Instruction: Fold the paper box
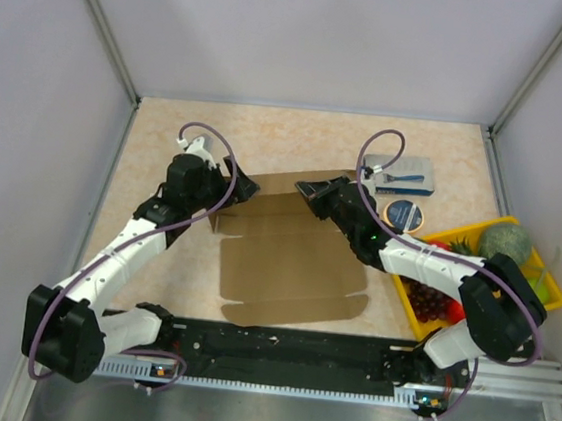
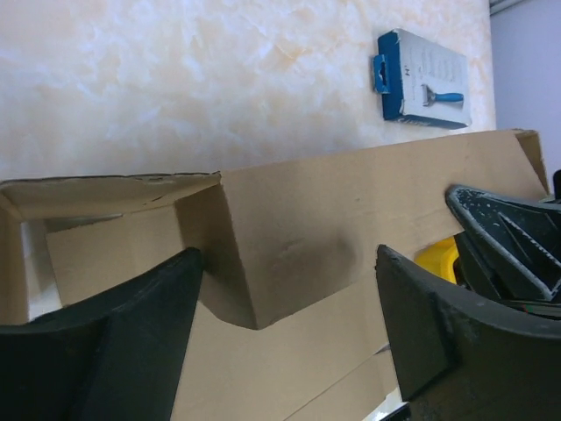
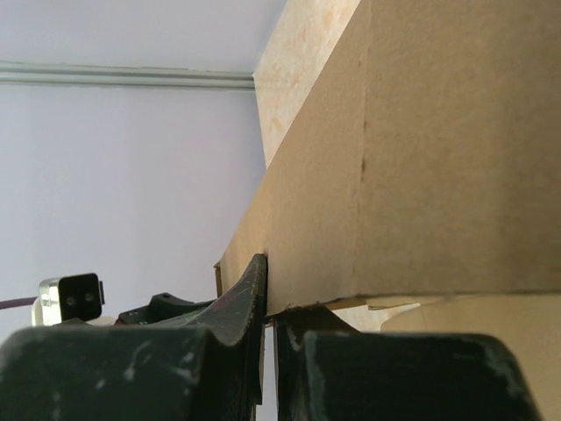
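The paper box (image 1: 291, 257) is a large brown cardboard sheet lying mid-table, its far panel raised upright. My right gripper (image 1: 308, 193) is shut near the middle of that raised panel; in the right wrist view the fingers (image 3: 254, 294) pinch the panel's edge (image 3: 412, 158). My left gripper (image 1: 231, 187) is open at the box's far left corner. In the left wrist view its wide-apart fingers (image 2: 131, 324) frame the raised panel (image 2: 351, 219) and a folded side flap (image 2: 114, 193), touching neither clearly.
A blue-and-white flat package (image 1: 399, 173) lies at the back right, also in the left wrist view (image 2: 422, 79). A round tin (image 1: 405, 216) sits beside a yellow tray (image 1: 552, 289) of fruit at the right. Walls enclose three sides.
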Robot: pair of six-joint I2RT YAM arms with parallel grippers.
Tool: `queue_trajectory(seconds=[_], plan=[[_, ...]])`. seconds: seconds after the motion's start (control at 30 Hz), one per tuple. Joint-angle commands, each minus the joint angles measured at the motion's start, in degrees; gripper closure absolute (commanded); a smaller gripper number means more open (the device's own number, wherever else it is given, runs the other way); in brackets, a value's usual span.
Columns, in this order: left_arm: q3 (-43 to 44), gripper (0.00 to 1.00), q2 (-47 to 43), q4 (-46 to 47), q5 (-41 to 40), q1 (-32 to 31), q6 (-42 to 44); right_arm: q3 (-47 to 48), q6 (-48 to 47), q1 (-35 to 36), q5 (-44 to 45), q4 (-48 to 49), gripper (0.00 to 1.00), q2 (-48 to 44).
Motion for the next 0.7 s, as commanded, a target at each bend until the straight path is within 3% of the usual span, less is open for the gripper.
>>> queue_trajectory(seconds=[0.0, 0.2, 0.33, 0.43, 0.57, 0.63, 0.67], plan=[[-1.9, 0.21, 0.02, 7.88, 2.52, 0.31, -1.63, -0.33, 1.22, -0.24, -1.74, 0.71, 1.0, 1.89], [-2.71, 0.45, -0.77, 11.06, 2.87, 0.48, -1.01, 0.1, 4.21, -0.42, -3.76, 3.7, 0.9, 3.56], [-2.8, 0.51, -0.69, 10.36, 2.69, 0.66, -0.05, 1.15, 5.36, -0.33, -4.64, 4.14, 0.79, 4.52], [-3.41, 0.52, -0.51, 10.44, 3.04, 0.75, 0.04, 1.95, 6.06, -0.33, -6.04, 5.45, 0.73, 5.66], [-3.85, 0.51, -0.77, 10.18, 3.31, 0.75, 1.09, 2.21, 6.5, -0.33, -5.96, 5.81, 0.77, 5.93], [-3.68, 0.44, -1.82, 9.3, 4.18, 0.84, 1.97, 2.21, 6.67, -0.33, -5.61, 5.46, 0.86, 5.76], [-3.33, 0.31, -2.7, 7.39, 4.71, 0.92, 3.63, 2.21, 6.94, -0.33, -5.61, 4.94, 0.89, 5.67]])
